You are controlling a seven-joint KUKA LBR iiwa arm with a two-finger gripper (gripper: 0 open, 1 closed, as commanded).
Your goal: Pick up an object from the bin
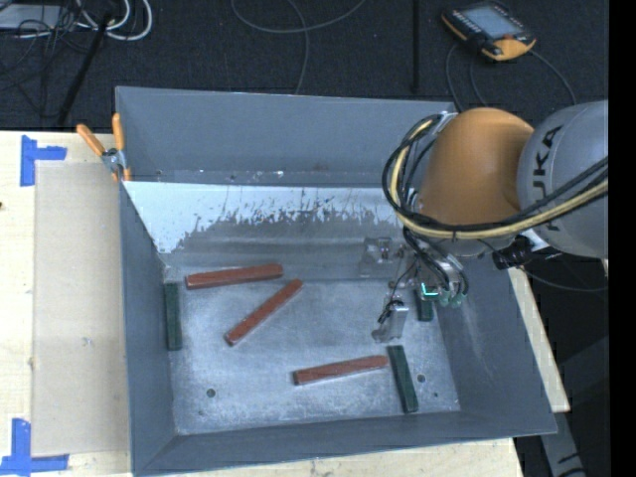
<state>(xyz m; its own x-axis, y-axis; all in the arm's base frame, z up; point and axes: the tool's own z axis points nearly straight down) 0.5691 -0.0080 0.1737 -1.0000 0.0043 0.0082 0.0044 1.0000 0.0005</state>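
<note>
**Camera view.** My landmark for this entry is the right green bar (402,378). It is a dark green stick lying flat on the floor of the bin (298,147), close to the front wall on the arm's side. It runs roughly front to back with a slight slant.

- **Gripper (391,324):** It hangs low over bare floor just past the far end of the right green bar, a touch to the left of that end. I cannot tell whether it touches the bar. From this angle I also cannot tell how far it is open, or whether it has hold of anything.
- **Arm:** The orange cover (472,172) and the cable loops (397,182) sit farther back from the right green bar and to its right.
- **Near brown bar (340,370):** This reddish-brown stick lies flat on the left of the right green bar. Its right end stops just beside the far part of that bar, and I cannot make out whether the two touch.
- **Slanted brown bar (263,312):** It lies well to the left of the right green bar and farther back, set on a diagonal.
- **Far brown bar (234,276):** It is farther left and farther back again, nearly level across the floor.
- **Left green bar (173,316):** It lies along the opposite side wall, well apart from the right green bar.
</note>
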